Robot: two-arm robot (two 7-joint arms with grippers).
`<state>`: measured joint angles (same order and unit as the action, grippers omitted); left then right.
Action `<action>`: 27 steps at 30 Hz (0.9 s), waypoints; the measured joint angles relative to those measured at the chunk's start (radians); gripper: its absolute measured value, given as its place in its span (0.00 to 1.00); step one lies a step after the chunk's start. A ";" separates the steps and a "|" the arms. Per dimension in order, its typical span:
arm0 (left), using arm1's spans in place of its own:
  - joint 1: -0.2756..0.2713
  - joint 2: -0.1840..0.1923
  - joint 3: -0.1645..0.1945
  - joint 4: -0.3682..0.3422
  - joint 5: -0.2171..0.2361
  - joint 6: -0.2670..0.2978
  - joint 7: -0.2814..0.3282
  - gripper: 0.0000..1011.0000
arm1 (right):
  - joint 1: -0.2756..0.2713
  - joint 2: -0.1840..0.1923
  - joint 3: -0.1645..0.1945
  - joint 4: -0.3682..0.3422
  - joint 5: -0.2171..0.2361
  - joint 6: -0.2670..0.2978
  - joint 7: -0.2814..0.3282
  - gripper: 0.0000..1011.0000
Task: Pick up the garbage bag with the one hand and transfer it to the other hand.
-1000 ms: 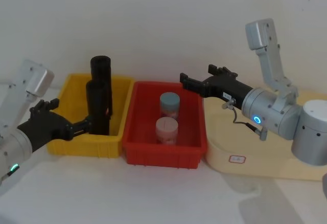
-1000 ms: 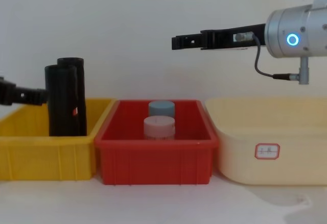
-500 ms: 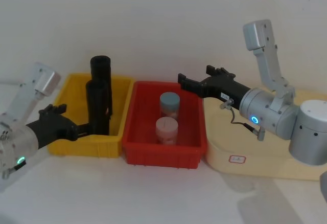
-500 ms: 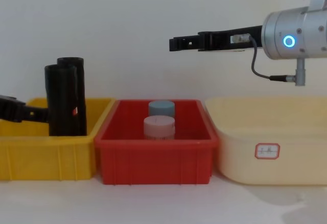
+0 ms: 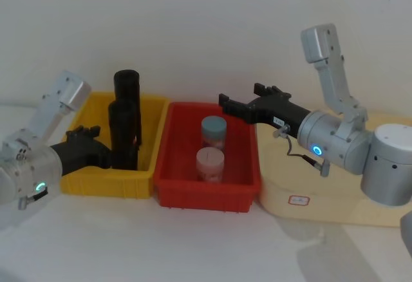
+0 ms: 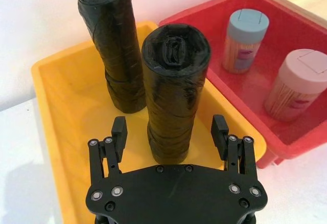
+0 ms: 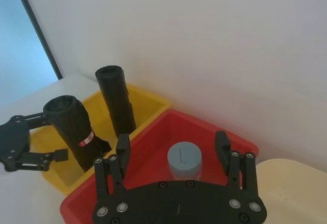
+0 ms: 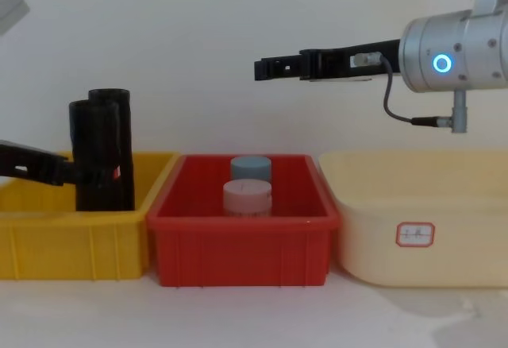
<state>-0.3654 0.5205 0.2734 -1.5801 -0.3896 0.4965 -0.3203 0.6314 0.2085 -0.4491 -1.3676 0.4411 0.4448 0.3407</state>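
Two tall black rolls stand in the yellow bin [image 5: 84, 184]. The nearer garbage bag [image 5: 123, 132] [image 6: 173, 91] [image 8: 94, 153] carries a small red-and-white label; the second roll [image 5: 127, 85] [image 6: 113, 55] stands behind it. My left gripper [image 5: 111, 158] [image 6: 169, 131] [image 8: 78, 175], on the arm with the teal ring, is open, with one finger on each side of the nearer roll's lower part and small gaps showing. My right gripper [image 5: 225, 100] [image 8: 262, 68] [image 7: 172, 147], on the blue-ringed arm, hangs open in the air above the red bin's back edge.
The red bin [image 5: 199, 198] [image 8: 246, 245] in the middle holds a grey-lidded jar [image 5: 214, 131] and a pink-lidded jar [image 5: 210, 163]. A cream tub [image 5: 322, 208] [image 8: 413, 237] sits to the right. A white wall stands close behind the bins.
My left gripper has dropped lower and pushed in along the nearer roll while its wrist swung up. The right gripper has drifted a little to the left. The rolls have not moved.
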 joint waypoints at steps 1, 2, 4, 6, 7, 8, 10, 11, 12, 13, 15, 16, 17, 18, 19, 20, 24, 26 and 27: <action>-0.010 -0.002 0.005 0.014 0.001 -0.002 -0.004 0.99 | 0.001 0.000 -0.001 0.001 0.000 0.000 0.000 0.99; -0.014 -0.004 0.007 0.021 0.002 -0.003 -0.006 0.99 | 0.002 0.000 -0.002 0.003 0.002 0.001 0.001 0.99; -0.025 -0.006 0.013 0.037 0.004 -0.004 -0.010 0.99 | 0.004 0.000 -0.004 0.005 0.004 0.002 0.002 0.99; -0.037 -0.010 0.020 0.058 0.007 -0.006 -0.016 0.99 | 0.006 0.000 -0.005 0.007 0.006 0.002 0.004 0.99; -0.047 -0.012 0.025 0.075 0.009 -0.006 -0.022 0.99 | 0.007 0.000 -0.006 0.008 0.007 0.002 0.005 0.99; -0.047 -0.012 0.025 0.075 0.009 -0.006 -0.022 0.99 | 0.008 0.001 -0.006 0.010 0.009 0.002 0.005 0.99; -0.065 -0.016 0.035 0.104 0.014 -0.010 -0.035 0.99 | 0.009 0.001 -0.007 0.011 0.010 0.003 0.005 0.99; -0.065 -0.016 0.035 0.104 0.014 -0.010 -0.035 0.99 | 0.010 0.001 -0.007 0.012 0.011 0.003 0.006 0.99; -0.073 -0.018 0.040 0.118 0.016 -0.013 -0.042 0.99 | 0.011 0.002 -0.007 0.013 0.013 0.003 0.006 0.99; -0.078 -0.019 0.044 0.127 0.017 -0.014 -0.046 0.99 | 0.011 0.002 -0.007 0.014 0.014 0.003 0.006 0.99; -0.092 -0.023 0.053 0.149 0.019 -0.021 -0.058 0.99 | 0.013 0.003 -0.007 0.015 0.015 0.003 0.006 0.99; -0.096 -0.024 0.056 0.155 0.019 -0.023 -0.062 0.99 | 0.014 0.004 -0.007 0.016 0.017 0.003 0.006 0.99; -0.102 -0.026 0.060 0.164 0.019 -0.025 -0.067 0.99 | 0.014 0.004 -0.007 0.016 0.018 0.003 0.006 0.99; -0.110 -0.030 0.066 0.177 0.020 -0.029 -0.075 0.99 | 0.015 0.004 -0.007 0.016 0.019 0.003 0.006 0.99; -0.115 -0.032 0.069 0.184 0.020 -0.032 -0.080 0.99 | 0.016 0.006 -0.007 0.017 0.021 0.003 0.007 0.99; -0.124 -0.036 0.074 0.196 0.020 -0.036 -0.088 0.99 | 0.017 0.006 -0.007 0.017 0.022 0.003 0.007 0.99; -0.143 -0.045 0.086 0.223 0.019 -0.044 -0.104 0.99 | 0.020 0.010 -0.006 0.018 0.026 0.004 0.007 0.99; -0.153 -0.050 0.092 0.237 0.018 -0.050 -0.113 0.99 | 0.021 0.011 -0.005 0.019 0.029 0.004 0.007 0.99; -0.162 -0.055 0.098 0.248 0.017 -0.054 -0.119 0.99 | 0.021 0.012 -0.005 0.019 0.030 0.004 0.007 0.99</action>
<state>-0.5273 0.4658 0.3709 -1.3316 -0.3729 0.4424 -0.4396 0.6524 0.2202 -0.4545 -1.3484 0.4708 0.4485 0.3480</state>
